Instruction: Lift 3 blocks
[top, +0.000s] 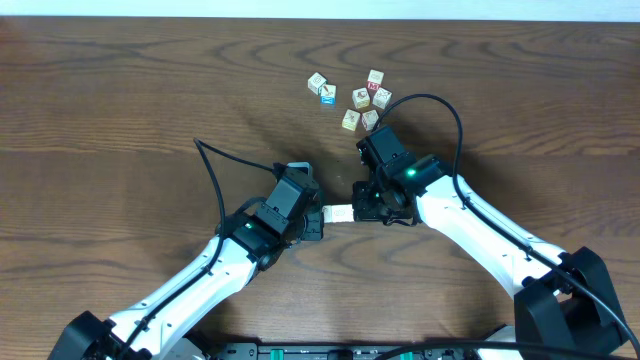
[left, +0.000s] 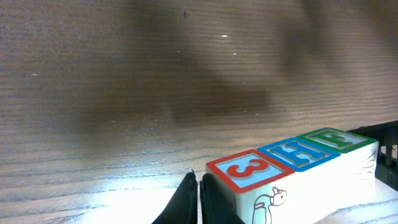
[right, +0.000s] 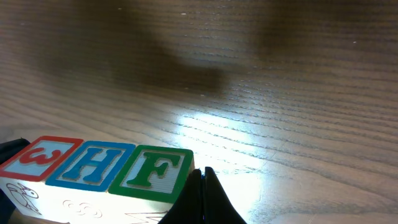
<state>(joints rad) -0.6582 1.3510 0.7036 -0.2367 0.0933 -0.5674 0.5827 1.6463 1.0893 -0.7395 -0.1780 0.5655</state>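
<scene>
Three blocks stand in a tight row (top: 338, 213) between my two grippers. In the left wrist view they are a red-edged "3" block (left: 249, 169), a blue-edged "H" block (left: 301, 152) and a green-edged "F" block (left: 336, 139). My left gripper (left: 199, 186) is shut, its closed tips pressed against the "3" end. My right gripper (right: 202, 180) is also shut and presses the "F" block (right: 152, 171) from the other end. Nothing sits between either pair of fingers. The row is off the table.
Several loose picture cubes (top: 361, 97) lie scattered behind the right arm at the back of the wooden table (top: 120, 100). Black cables (top: 215, 180) arc over both arms.
</scene>
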